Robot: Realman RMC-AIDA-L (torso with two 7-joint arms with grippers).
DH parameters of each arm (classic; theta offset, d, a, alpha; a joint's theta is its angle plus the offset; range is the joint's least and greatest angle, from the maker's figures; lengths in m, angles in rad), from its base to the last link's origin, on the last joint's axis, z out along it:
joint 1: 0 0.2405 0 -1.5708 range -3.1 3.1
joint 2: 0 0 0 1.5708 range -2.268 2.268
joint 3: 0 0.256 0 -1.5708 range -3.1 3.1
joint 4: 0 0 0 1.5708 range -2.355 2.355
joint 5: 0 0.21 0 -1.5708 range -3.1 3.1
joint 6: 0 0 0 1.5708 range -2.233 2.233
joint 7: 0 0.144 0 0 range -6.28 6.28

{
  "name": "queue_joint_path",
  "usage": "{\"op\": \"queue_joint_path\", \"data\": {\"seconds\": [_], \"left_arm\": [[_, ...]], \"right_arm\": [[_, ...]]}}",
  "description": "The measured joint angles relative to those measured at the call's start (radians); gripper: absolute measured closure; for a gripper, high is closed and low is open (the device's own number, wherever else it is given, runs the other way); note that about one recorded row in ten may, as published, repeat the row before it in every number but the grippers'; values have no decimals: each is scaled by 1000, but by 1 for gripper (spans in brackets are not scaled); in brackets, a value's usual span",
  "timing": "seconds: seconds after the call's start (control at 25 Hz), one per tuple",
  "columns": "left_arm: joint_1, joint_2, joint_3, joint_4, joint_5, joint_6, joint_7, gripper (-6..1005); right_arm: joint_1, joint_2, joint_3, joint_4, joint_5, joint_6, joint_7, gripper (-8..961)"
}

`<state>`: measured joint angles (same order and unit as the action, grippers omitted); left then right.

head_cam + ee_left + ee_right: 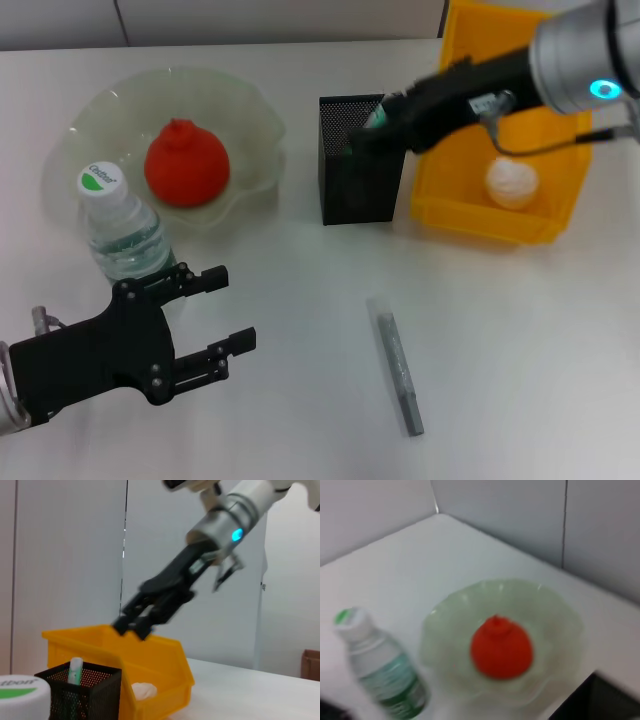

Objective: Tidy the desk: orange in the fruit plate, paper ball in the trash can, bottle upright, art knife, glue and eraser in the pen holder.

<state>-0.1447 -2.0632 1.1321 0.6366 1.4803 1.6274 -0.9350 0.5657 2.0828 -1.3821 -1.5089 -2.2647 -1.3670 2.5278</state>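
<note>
Currently my right end effector hangs just above the pen holder; in the left wrist view its fingers sit apart with nothing visible between them, so I log it as opening and empty. I see the glue standing upright inside the pen holder, white tip up. The trash can stands just beside the pen holder, touching or nearly so, with the paper ball inside. On the pen holder's other side lies the fruit plate with the orange in it. The bottle stands upright at the plate's near edge. My left end effector is parked near the bottle, fingers spread open, holding nothing. The art knife lies flat on the surface, nearer me than the pen holder, well apart from it.
</note>
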Motion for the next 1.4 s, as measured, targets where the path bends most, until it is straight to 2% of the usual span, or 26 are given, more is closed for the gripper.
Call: {"op": "queue_joint_path", "data": {"seconds": [0.12,0.2,0.36,0.56,1.32,1.4], "left_arm": [[-2,0,0,0,0,1,-2,304],[-4,1,0,1,0,2,-3,304],[-6,0,0,7,0,2,-5,304],[-6,0,0,2,0,0,-4,304],[-4,0,0,0,0,0,-1,304],[-3,0,0,0,0,0,-1,304]], "right_arm": [[-35,8,-52,-98,-38,-115,158,332],[-45,9,-122,-102,-75,-128,218,326],[-34,10,-237,-24,-133,-110,289,317],[-7,9,-333,75,-153,-55,332,319],[79,10,-382,299,-173,28,383,326],[88,10,-383,315,-172,29,384,366]]}}
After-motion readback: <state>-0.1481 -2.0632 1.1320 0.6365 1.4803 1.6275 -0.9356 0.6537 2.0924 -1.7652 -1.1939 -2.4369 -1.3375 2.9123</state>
